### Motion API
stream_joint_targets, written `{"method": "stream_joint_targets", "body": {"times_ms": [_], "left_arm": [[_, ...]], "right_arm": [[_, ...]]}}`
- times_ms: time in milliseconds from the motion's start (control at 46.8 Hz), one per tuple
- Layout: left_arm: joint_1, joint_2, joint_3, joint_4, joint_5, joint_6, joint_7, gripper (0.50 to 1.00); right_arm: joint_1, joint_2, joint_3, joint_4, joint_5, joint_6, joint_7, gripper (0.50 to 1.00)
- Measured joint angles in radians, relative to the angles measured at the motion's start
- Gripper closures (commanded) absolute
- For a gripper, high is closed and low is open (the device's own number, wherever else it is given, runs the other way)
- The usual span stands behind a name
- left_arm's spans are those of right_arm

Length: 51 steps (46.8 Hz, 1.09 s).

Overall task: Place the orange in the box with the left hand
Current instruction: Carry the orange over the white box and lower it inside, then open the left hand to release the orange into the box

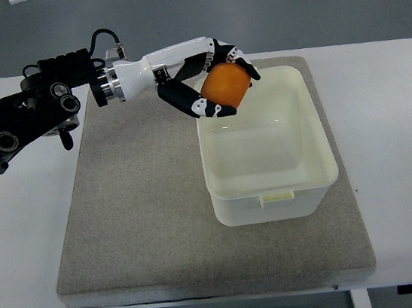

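Orange [225, 84] gripped by left hand [207, 78] | over box [272, 191] rim | mat [137, 208] beneath

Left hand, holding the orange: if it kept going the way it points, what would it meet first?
The left hand, gripping the orange, points right over the box's far-left corner. Straight on, it likely passes above the open box; height is unclear, so rim contact is possible.
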Motion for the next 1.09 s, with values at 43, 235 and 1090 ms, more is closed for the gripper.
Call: {"method": "stream_joint_targets", "body": {"times_ms": [43, 235, 1090], "left_arm": [[0.005, 0.0, 0.0, 0.0, 0.014, 0.01, 0.0, 1.0], [0.016, -0.028, 0.0, -0.001, 0.021, 0.022, 0.0, 1.0], [0.038, -0.047, -0.013, -0.007, -0.005, 0.043, 0.0, 0.568]], "right_arm": [[0.0, 0.0, 0.0, 0.0, 0.0, 0.0, 0.0, 0.568], [0.0, 0.0, 0.0, 0.0, 0.0, 0.0, 0.0, 0.568], [0.0, 0.0, 0.0, 0.001, 0.0, 0.0, 0.0, 0.568]]}}
